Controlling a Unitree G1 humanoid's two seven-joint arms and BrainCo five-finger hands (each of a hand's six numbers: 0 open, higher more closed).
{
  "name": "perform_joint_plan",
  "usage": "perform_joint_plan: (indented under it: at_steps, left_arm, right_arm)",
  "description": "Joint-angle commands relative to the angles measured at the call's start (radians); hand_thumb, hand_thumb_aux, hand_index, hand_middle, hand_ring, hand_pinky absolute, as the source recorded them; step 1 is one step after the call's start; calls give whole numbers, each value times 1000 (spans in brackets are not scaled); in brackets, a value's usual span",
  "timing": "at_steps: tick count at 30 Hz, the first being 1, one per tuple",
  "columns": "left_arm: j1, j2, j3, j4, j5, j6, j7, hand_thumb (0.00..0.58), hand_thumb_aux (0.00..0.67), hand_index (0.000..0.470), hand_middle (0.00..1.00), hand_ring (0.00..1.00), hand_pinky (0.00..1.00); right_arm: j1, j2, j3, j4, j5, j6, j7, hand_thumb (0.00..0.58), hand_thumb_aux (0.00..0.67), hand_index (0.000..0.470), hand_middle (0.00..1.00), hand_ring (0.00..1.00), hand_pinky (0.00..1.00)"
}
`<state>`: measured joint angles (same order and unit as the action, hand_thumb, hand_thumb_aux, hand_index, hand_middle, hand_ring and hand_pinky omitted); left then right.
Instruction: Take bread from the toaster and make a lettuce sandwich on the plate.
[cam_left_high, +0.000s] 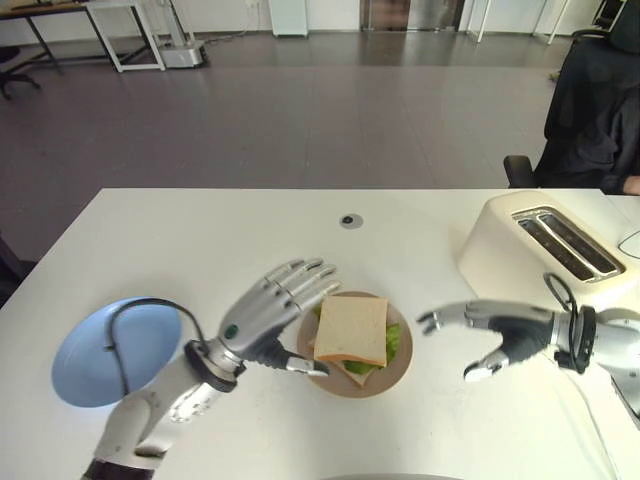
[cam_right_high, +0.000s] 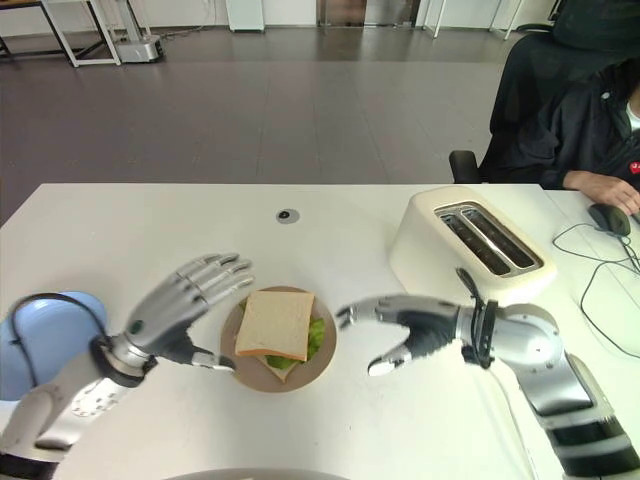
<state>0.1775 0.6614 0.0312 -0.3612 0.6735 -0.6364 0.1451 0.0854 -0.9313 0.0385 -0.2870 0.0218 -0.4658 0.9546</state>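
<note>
A sandwich (cam_left_high: 351, 330) lies on the brown plate (cam_left_high: 385, 382): a bread slice on top, green lettuce (cam_left_high: 393, 338) sticking out at the right and underneath. My left hand (cam_left_high: 275, 308) is just left of the plate, open, fingers spread toward the plate's rim and holding nothing. My right hand (cam_left_high: 487, 338) hovers to the right of the plate, open with fingers spread, also holding nothing. The cream toaster (cam_left_high: 535, 250) stands at the right of the table, its two slots showing dark.
A light blue plate (cam_left_high: 95, 350) sits at the left, near the table's front edge. A small round grommet (cam_left_high: 350, 221) is set near the table's back edge. Cables (cam_right_high: 600, 290) and a mouse (cam_right_high: 604, 217) lie at the far right.
</note>
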Motion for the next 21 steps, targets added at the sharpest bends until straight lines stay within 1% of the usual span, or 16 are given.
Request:
perform_joint_plan:
  at_steps: [1,3,4,5,7,8,9,11,14,17,19,21]
  left_arm:
    - [216,145,124,31,-220,-98,-131,580,670,470,1000,1000,1000]
    - [326,219,90,78,-253,-127,-246,580,670,470,1000,1000,1000]
    - [361,240,56,87,-232,-132,-298,580,670,470,1000,1000,1000]
    - [378,242,-1,87,-146,-117,-351,580,670,470,1000,1000,1000]
    - [336,197,-127,93,9,-97,-424,580,670,470,1000,1000,1000]
    - [282,160,-179,121,81,-96,-419,580,670,470,1000,1000,1000]
    - [218,127,-217,166,160,-91,-384,580,670,470,1000,1000,1000]
    - [71,80,-278,275,344,-80,-230,580,670,470,1000,1000,1000]
    - [-197,40,-354,487,563,32,9,580,670,470,1000,1000,1000]
    - [-469,-25,-431,715,677,143,195,580,670,470,1000,1000,1000]
    - [-573,-55,-484,846,717,189,296,580,670,470,1000,1000,1000]
    - [-616,-67,-517,907,716,208,381,580,670,470,1000,1000,1000]
  right_arm:
    - [90,-18,70,-65,-58,15,30,580,670,470,1000,1000,1000]
    - [59,69,148,-44,-163,12,-26,580,670,470,1000,1000,1000]
    - [46,111,187,-28,-214,10,-54,580,670,470,1000,1000,1000]
    - [29,145,223,7,-279,-4,-86,580,670,470,1000,1000,1000]
    - [-8,199,274,96,-395,-18,-153,580,670,470,1000,1000,1000]
    - [-28,224,303,150,-445,-27,-185,580,670,470,1000,1000,1000]
    - [-50,251,325,206,-494,-32,-226,580,670,470,1000,1000,1000]
    - [-112,304,347,324,-571,-22,-321,580,670,470,1000,1000,1000]
    - [-194,340,346,507,-642,17,-466,580,670,470,1000,1000,1000]
    - [-271,368,324,621,-642,57,-576,580,670,470,1000,1000,1000]
    - [-332,398,324,688,-641,67,-643,580,670,470,1000,1000,1000]
    - [-384,428,319,731,-634,62,-713,580,670,470,996,996,996]
